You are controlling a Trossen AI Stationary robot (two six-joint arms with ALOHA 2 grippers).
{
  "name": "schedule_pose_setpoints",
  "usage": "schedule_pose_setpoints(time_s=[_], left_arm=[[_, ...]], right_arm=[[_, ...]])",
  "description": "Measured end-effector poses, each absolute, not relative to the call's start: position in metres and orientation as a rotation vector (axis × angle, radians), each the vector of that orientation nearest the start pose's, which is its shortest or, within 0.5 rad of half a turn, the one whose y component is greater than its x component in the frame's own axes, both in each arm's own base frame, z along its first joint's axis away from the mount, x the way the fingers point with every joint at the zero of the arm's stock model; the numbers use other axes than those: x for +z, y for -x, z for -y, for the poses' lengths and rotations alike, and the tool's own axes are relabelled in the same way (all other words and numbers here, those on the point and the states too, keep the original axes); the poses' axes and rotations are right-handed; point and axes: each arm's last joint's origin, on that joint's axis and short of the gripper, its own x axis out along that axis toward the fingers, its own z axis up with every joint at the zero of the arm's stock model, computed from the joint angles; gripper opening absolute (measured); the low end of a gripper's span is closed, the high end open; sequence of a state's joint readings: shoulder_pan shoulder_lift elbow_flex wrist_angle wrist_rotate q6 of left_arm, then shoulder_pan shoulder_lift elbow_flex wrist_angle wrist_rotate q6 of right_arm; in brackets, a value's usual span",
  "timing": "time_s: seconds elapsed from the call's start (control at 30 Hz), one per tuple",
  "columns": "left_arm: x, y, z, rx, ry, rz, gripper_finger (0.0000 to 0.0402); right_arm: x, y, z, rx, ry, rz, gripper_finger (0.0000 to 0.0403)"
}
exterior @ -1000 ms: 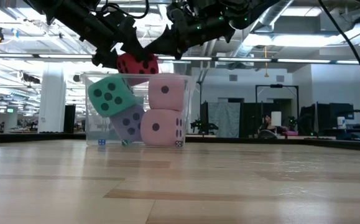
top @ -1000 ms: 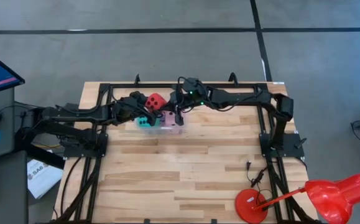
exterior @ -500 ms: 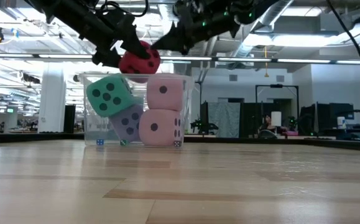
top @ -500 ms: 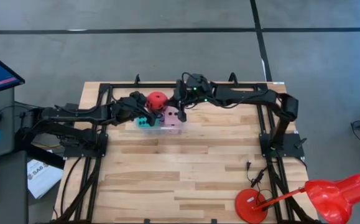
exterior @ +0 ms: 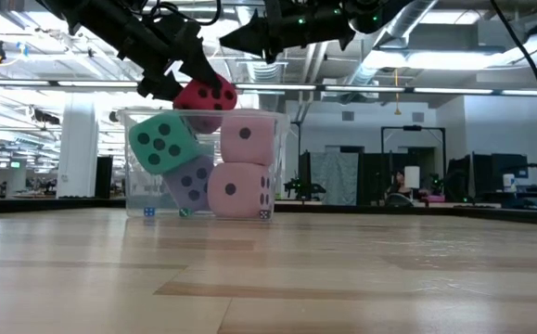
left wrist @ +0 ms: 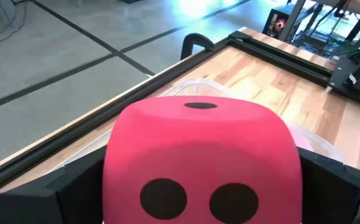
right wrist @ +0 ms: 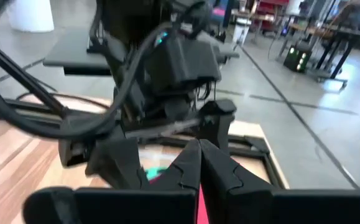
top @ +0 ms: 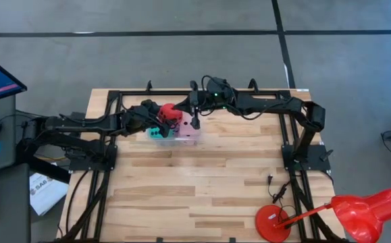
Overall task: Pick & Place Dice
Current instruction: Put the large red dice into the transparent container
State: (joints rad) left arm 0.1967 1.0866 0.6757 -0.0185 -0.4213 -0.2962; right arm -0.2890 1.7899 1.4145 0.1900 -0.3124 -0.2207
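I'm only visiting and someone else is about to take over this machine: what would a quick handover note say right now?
Left gripper: clamped on the red die, holding it at the tub's rim, not yet let go.
Right gripper: shut, empty, raised above the tub beside the red die.
Done: cyan die, violet die and both pink dice are in the tub, the pink ones stacked.
Left: lower and release the red die into the tub, then pull both arms back.
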Motion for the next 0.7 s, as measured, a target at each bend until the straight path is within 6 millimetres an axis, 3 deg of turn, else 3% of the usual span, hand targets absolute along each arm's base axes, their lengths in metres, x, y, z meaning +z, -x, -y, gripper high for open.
schedule_pose_setpoints(time_s=[0.7], left_arm=[[0.2624, -0.2276, -0.0578, 0.639, 0.086, -0.302, 0.0392]], right_arm=[[0.3021, -0.4034, 0.1141, 0.044, 0.138, -0.253, 0.0]])
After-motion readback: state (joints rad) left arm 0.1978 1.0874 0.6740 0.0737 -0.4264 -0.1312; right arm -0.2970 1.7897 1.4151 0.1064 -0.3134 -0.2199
